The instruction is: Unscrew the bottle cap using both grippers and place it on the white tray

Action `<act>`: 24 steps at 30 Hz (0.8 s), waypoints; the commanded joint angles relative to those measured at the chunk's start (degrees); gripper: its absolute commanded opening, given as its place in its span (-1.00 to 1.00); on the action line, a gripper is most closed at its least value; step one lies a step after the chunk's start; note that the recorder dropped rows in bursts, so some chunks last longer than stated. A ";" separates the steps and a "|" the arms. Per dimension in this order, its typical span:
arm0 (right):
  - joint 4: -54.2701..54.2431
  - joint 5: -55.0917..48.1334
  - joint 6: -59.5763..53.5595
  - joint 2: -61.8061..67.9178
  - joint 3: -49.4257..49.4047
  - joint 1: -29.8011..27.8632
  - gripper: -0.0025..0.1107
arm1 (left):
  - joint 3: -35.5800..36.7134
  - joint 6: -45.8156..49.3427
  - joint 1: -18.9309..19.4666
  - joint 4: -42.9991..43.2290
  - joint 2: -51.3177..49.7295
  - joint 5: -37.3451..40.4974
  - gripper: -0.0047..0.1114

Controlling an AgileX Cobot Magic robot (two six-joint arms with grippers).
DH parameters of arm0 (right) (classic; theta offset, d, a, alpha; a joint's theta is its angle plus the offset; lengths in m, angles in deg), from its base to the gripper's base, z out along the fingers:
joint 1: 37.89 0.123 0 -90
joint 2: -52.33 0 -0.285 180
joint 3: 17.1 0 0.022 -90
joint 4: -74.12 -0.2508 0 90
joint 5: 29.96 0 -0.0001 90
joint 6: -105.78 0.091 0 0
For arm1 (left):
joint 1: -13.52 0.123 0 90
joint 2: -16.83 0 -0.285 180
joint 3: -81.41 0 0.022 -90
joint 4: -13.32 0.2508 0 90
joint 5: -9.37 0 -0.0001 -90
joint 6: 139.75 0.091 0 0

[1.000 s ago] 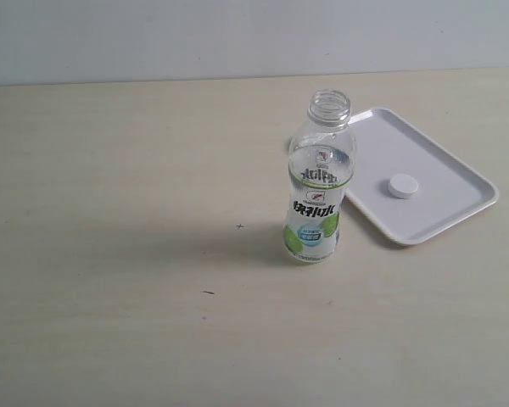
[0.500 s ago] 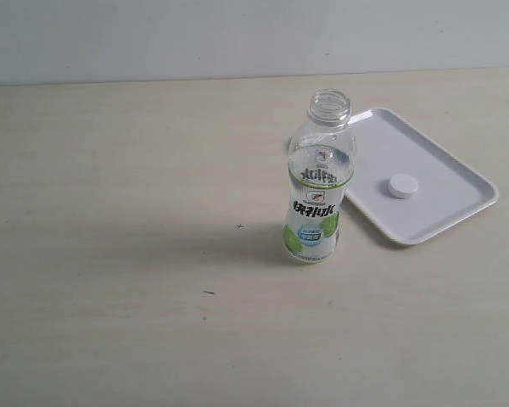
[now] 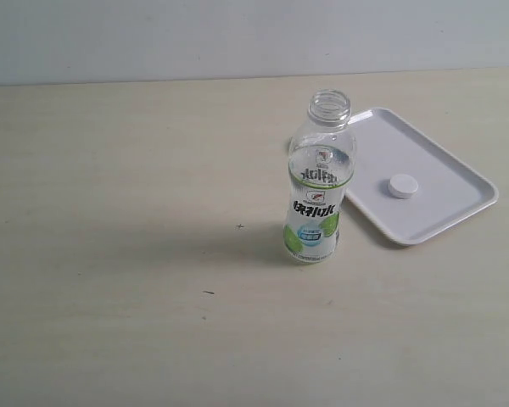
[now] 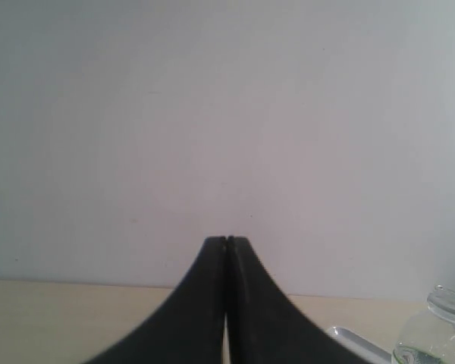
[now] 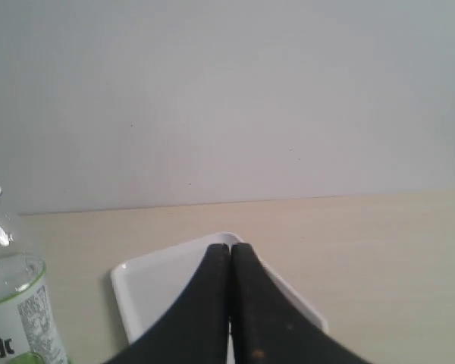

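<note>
The clear plastic drink bottle (image 3: 318, 191) stands upright on the pale wooden table (image 3: 110, 212), with its threaded neck open. Its white-and-green label (image 3: 316, 212) carries big dark characters in two rows and a small red-and-white emblem above each row; the small print on the bluish patch below is too fine to read. The small round white screw cap (image 3: 402, 186) lies on the flat white rectangular tray (image 3: 441, 161), near its middle and well apart from the bottle, which stands just beside the tray's near-left edge. The left gripper (image 4: 226, 241) has its two black fingers pressed together and holds nothing – behind it is mostly the grey-white wall (image 4: 212, 114). The right gripper (image 5: 230, 246) is closed in the same way, also empty, short of the tray. Compared with the earlier exterior frames nothing has moved – bottle, cap and tray keep the same places.
</note>
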 commanded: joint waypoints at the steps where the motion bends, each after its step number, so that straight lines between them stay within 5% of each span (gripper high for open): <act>1: 2.63 1.27 6.60 -0.37 -0.26 -0.25 -0.96 | 0.18 -0.16 0.17 -0.45 0.34 0.13 -0.92; 24: 2.16 1.27 6.28 -0.37 -0.26 -0.25 -0.96 | 0.18 -0.16 0.17 -0.45 0.34 0.13 -0.92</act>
